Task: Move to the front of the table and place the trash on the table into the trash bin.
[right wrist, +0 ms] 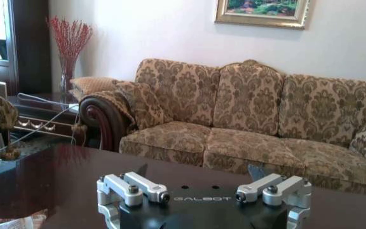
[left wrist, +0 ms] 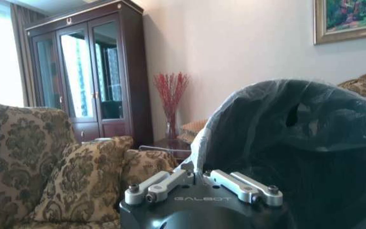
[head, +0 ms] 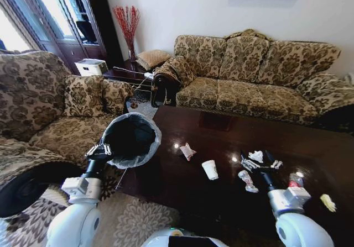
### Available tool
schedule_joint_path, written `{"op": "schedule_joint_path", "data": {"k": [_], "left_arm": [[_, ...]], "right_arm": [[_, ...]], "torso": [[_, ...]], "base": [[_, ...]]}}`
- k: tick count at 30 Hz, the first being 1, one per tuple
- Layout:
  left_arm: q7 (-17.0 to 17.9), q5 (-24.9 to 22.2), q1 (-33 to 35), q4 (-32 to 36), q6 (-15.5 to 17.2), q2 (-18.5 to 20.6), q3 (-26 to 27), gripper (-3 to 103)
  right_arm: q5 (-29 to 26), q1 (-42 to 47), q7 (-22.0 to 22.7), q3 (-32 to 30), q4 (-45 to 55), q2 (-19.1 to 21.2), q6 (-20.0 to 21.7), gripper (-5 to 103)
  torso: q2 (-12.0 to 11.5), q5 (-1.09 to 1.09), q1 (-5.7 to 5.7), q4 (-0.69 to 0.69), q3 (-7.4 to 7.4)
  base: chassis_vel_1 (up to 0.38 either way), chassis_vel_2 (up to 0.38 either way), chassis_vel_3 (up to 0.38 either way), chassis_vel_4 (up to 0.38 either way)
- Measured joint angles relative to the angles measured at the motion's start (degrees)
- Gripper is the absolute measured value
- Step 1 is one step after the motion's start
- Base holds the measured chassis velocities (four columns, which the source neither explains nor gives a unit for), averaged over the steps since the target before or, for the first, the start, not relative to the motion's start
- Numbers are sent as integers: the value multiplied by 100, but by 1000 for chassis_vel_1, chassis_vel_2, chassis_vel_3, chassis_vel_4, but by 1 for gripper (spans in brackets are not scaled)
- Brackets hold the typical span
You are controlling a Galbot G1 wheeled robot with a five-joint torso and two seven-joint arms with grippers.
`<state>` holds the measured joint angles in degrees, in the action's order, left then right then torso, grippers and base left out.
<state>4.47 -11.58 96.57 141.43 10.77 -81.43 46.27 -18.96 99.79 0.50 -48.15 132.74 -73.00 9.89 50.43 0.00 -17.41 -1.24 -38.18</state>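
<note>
The only legible marking is the brand word "GALBOT", printed in pale grey capitals on the black body of each hand, centred between the two silver metal finger linkages.

Left wrist view: "GALBOT" appears on the left hand (left wrist: 202, 179).

Right wrist view: "GALBOT" appears on the right hand (right wrist: 203, 183).

The red label on the clear plastic bottle (head: 295, 179), near the right edge of the counter, is too small to read.

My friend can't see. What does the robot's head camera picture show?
The left gripper holds the trash bin up beside the table. The open right gripper hovers over crumpled papers, near a paper cup. Patterned sofas stand behind.
</note>
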Motion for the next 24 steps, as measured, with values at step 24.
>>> {"op": "schedule_joint_path", "data": {"k": [24], "left_arm": [[429, 55, -71, -357, -484, 303, 23, 1]], "right_arm": [[104, -278, -363, 259, 37, 295, 138, 100]], "torso": [[0, 0, 0, 1, 0]], "base": [[0, 0, 0, 0]]}}
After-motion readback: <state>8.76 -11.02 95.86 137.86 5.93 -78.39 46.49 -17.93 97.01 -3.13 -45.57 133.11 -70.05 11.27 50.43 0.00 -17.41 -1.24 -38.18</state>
